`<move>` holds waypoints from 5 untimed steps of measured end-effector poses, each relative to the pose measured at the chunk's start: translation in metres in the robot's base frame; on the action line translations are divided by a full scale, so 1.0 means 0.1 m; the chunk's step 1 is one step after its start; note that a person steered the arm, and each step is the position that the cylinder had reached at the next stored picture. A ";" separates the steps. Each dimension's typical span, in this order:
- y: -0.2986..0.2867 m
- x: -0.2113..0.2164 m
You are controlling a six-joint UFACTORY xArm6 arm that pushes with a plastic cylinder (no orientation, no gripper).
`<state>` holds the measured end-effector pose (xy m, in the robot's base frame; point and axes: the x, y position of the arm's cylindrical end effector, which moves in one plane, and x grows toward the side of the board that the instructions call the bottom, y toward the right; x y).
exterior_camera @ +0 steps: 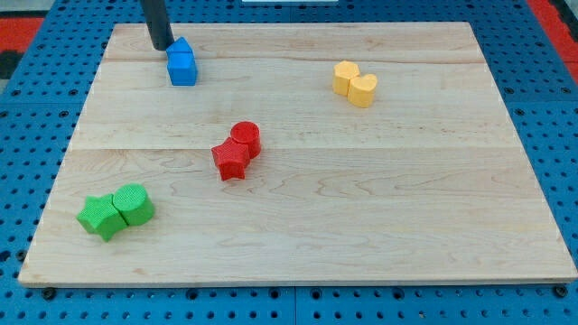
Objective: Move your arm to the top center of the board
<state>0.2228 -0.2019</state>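
A: The rod [157, 23] is standing nearly upright at the view's top left, its long axis running straight up out of the frame and its lower end pointing down at the board [298, 244]. Where is it sitting relative to the blocks?

B: The tip [163, 46] is resting on the wood just up and to the view's left of the blue blocks [181, 63], close beside them; whether it is touching them cannot be told. There is no gripper here, only the plain rod end, so nothing is being gripped.

A: And the blue ones themselves?

B: They are sitting as two pieces pressed together, one toward the view's top with a peaked upper face, one squarer below it.

A: Going outward from there?

B: A red cylinder [246, 137] and a red star-shaped block [230, 160] are lying touching near the board's middle. Two yellow blocks [355, 83] are sitting together toward the view's top right, the right one looking heart-shaped. A green star-shaped block [100, 217] and a rounder green block [135, 204] are lying side by side, touching, at the view's bottom left.

A: So the groups are staying well apart?

B: Yes, each pair is sitting well apart from the others, on a pale wooden board lying over a blue pegboard surface [27, 117].
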 end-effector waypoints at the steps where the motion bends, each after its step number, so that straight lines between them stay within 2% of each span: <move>1: 0.10 -0.20; 2: 0.37 -0.17; 5: 0.60 -0.22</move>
<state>0.2003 -0.1424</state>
